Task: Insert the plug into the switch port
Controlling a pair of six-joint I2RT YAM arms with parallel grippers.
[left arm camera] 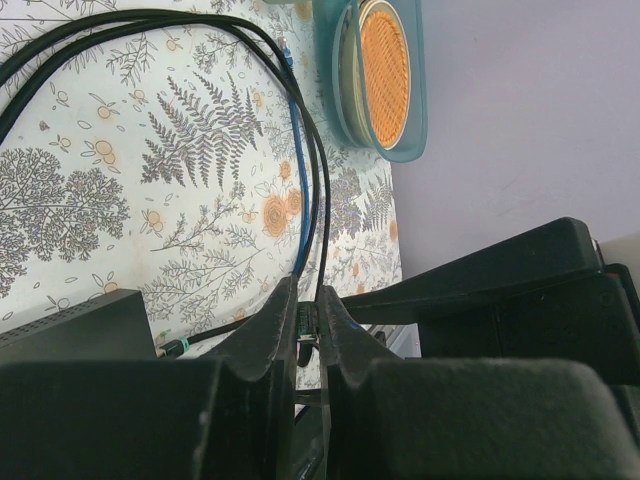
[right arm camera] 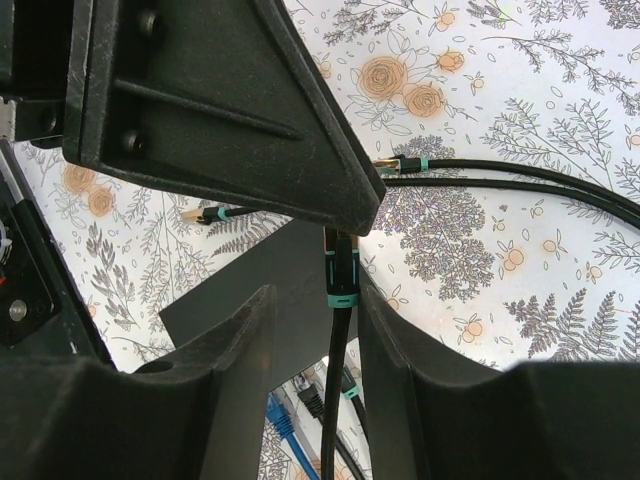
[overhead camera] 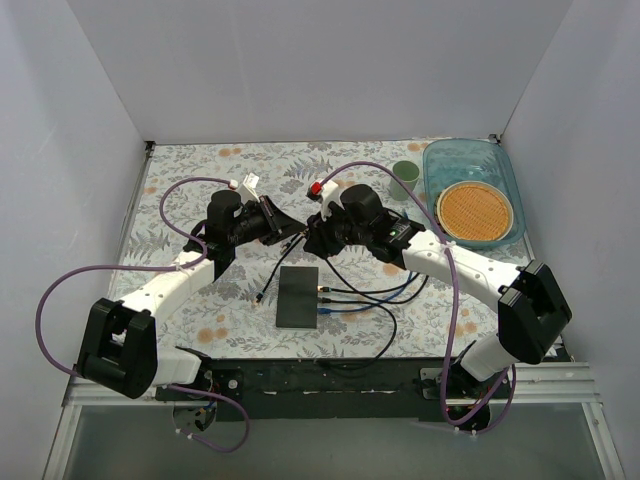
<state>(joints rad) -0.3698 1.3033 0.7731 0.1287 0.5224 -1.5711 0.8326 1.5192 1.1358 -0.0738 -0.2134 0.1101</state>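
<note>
The switch (overhead camera: 298, 296) is a flat dark grey box lying between the arms; it also shows in the left wrist view (left arm camera: 80, 322) and the right wrist view (right arm camera: 262, 292). Its ports run along the right long edge (overhead camera: 320, 298), where a blue cable (right arm camera: 285, 425) and a black one are plugged in. My left gripper (overhead camera: 287, 226) (left arm camera: 306, 300) is shut on a black plug with teal bands (left arm camera: 306, 322) (right arm camera: 341, 268), held above the box. My right gripper (overhead camera: 318, 238) (right arm camera: 318, 295) is open; the plug's cable (right arm camera: 335, 390) hangs between its fingers.
Two loose teal-banded plugs (right arm camera: 400, 163) (right arm camera: 207, 213) lie on the floral cloth. Black and blue cables (overhead camera: 375, 292) loop right of the switch. A teal tray (overhead camera: 432, 160) holding an orange woven plate (overhead camera: 478, 210) and a green cup (overhead camera: 404, 178) stand at the back right.
</note>
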